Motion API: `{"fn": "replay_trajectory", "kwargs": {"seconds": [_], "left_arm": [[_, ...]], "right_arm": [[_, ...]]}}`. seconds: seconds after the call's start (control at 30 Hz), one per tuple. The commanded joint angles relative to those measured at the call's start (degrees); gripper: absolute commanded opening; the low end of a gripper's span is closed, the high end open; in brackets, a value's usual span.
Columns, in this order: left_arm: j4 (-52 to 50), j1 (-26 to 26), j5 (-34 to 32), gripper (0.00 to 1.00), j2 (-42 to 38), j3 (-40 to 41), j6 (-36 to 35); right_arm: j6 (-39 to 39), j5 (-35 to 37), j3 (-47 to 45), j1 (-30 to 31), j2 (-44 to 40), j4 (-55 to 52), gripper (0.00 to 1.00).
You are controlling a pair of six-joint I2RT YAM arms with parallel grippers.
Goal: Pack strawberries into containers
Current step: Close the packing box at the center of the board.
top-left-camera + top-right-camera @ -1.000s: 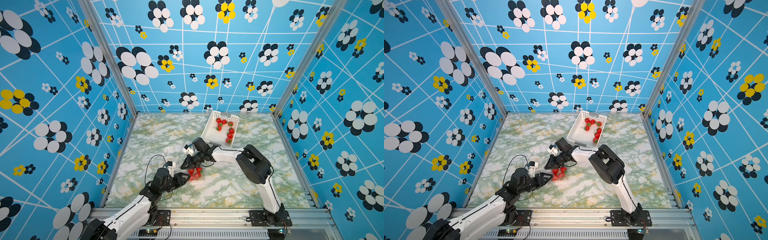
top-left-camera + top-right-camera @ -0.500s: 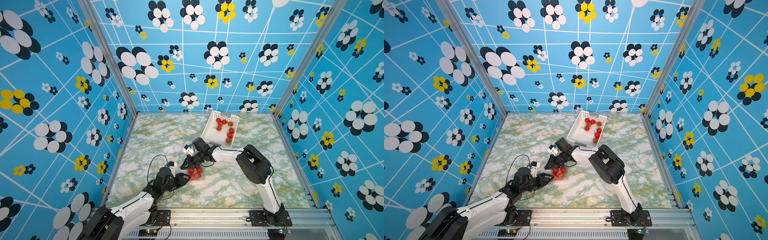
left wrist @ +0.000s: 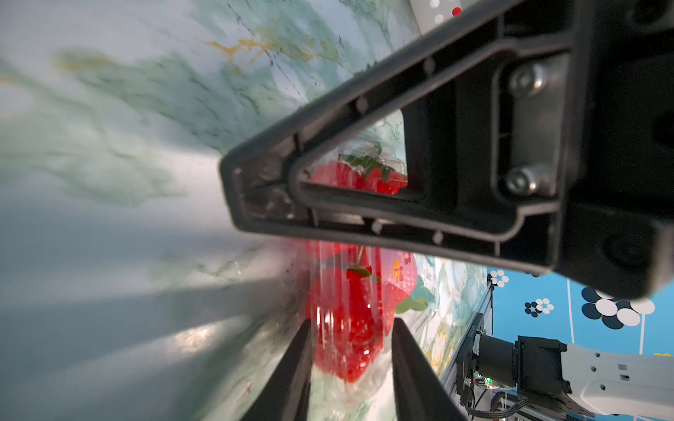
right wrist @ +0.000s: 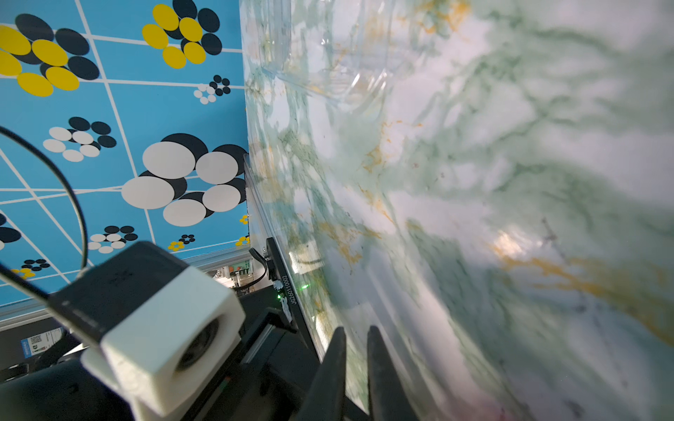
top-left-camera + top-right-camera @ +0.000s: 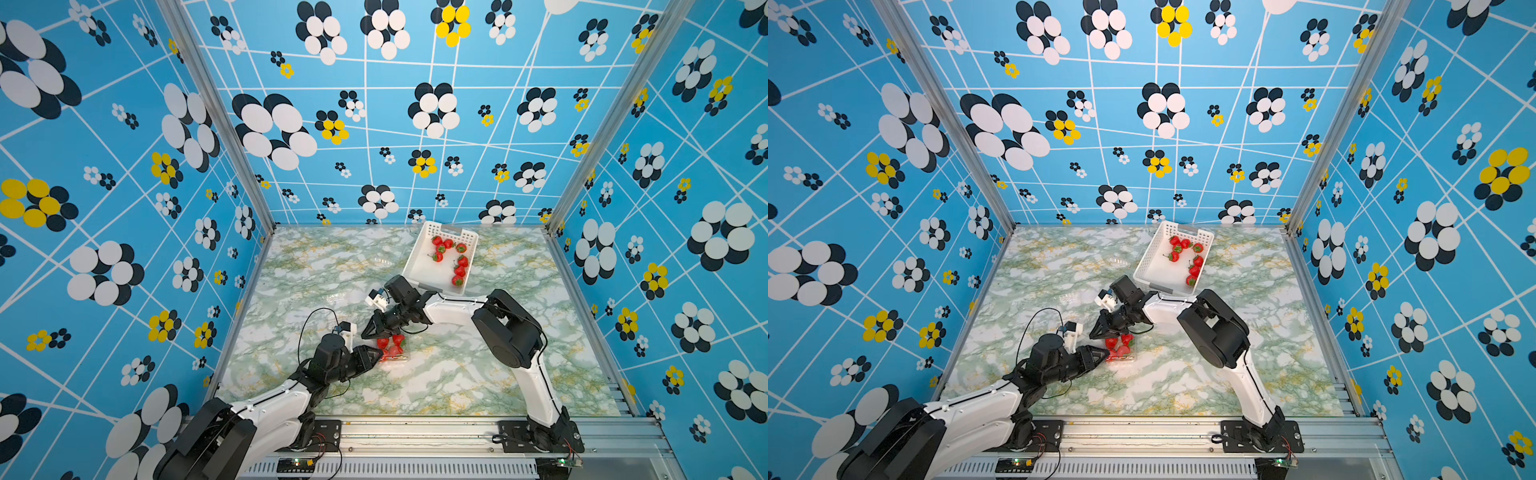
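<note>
**Left fingers at a filled punnet.**
Our left fingers (image 3: pixel 291 375), partly open, straddle the punnet (image 5: pixel 392 353) on the bench (image 5: pixel 457 374), contact unclear; our right fingers (image 4: pixel 333 364), shut and empty, hover at its far side. We judge the clear, thin box light, slippery, crushable: take its rim. Glossy red strawberries (image 3: pixel 346 328) fill it; more lie in the basket (image 5: pixel 419 270).

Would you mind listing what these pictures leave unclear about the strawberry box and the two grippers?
- Strawberries in the clear box: uncountable; tiny in both top views, blocked by the right gripper in the left wrist view.
- Left gripper: contact with the box blurred in the left wrist view.
- Right gripper: tips too small in both top views; its wrist view misses the filled box.
- Spare clear boxes: faint glints in a top view.
</note>
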State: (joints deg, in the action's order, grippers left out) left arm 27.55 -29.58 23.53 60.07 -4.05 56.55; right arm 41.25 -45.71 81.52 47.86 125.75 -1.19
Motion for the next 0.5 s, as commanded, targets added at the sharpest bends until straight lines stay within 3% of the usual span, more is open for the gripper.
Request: {"fn": "replay_trajectory", "kwargs": {"seconds": [0.0, 0.27, 0.47], "left_arm": [[1.39, -0.95, -0.49, 0.36, 1.19, 1.21, 0.64], [-0.96, -1.88, -1.61, 0.37, -1.07, 1.93, 0.84], [-1.01, -2.23, -2.15, 0.25, -1.1, 1.85, 0.4]], "right_arm": [[-0.03, 1.07, -1.82, -0.04, 2.01, -1.35, 0.15], [0.32, 1.04, -2.47, -0.13, 1.87, -0.57, 0.15], [0.49, 1.15, -2.75, -0.23, 1.82, -0.26, 0.15]]}}
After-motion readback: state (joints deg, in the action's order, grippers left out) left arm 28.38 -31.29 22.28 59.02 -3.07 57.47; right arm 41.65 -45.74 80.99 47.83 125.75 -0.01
